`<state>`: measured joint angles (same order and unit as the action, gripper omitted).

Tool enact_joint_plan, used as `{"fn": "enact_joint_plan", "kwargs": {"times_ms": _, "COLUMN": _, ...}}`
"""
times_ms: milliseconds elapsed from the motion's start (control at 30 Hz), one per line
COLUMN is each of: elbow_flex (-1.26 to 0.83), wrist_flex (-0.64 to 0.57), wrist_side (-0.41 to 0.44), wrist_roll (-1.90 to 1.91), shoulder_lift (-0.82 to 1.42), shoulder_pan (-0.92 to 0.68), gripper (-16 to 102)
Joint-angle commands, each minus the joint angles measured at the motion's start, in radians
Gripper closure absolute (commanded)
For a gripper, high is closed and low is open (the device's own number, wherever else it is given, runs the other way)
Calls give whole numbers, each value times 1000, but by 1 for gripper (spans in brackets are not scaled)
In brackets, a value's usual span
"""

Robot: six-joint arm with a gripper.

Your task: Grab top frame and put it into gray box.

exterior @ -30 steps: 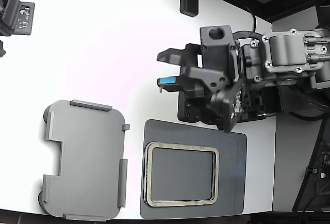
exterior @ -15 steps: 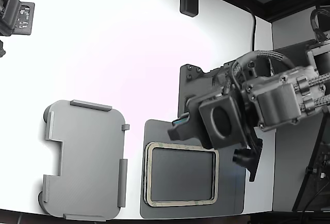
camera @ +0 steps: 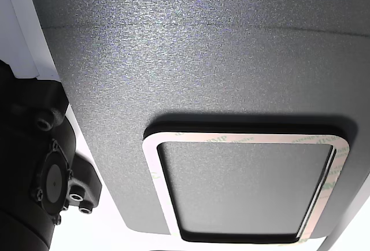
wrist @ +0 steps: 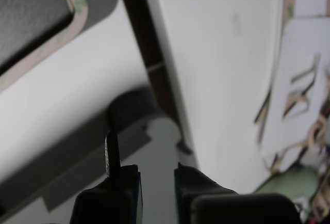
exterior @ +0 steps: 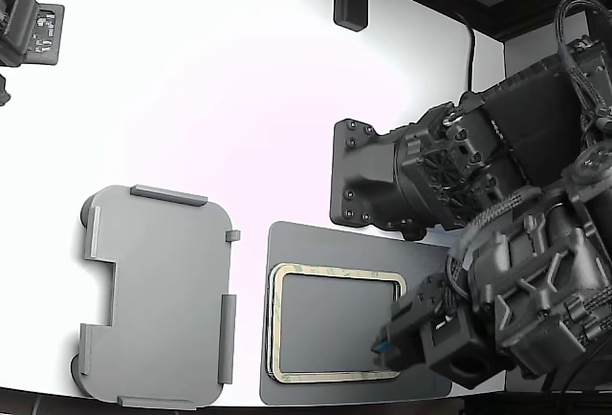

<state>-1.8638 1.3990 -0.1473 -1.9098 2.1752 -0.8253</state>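
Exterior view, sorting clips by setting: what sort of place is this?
Likely a lab or factory test bench: a bare white table, a bolted arm with its pincer over the dark mat, and the gray box.

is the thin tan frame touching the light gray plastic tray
Apart. In the exterior view the thin tan rectangular frame lies on the darker gray flat mat, and a strip of white table separates that mat from the light gray plastic tray.
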Motion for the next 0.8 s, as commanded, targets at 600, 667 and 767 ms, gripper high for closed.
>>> {"fn": "enact_joint_plan", "kwargs": {"times_ms": 600, "elbow_flex": 170, "wrist_flex": 244, "wrist_side": 77, "wrist_roll": -54, "shoulder_lift": -256, "shoulder_pan": -216, "gripper": -14}}
{"fn": "enact_joint_plan", "kwargs": {"times_ms": 667, "elbow_flex": 149, "wrist_flex": 232, "wrist_side": 77, "wrist_roll": -100, "shoulder_lift": -270, "shoulder_pan": -245, "gripper": 10}}
{"fn": "enact_joint_plan", "kwargs": {"times_ms": 767, "elbow_flex": 126, "wrist_flex": 201, "wrist_side": 84, "wrist_roll": -124, "shoulder_lift": -281, "shoulder_pan": -295, "gripper": 40}}
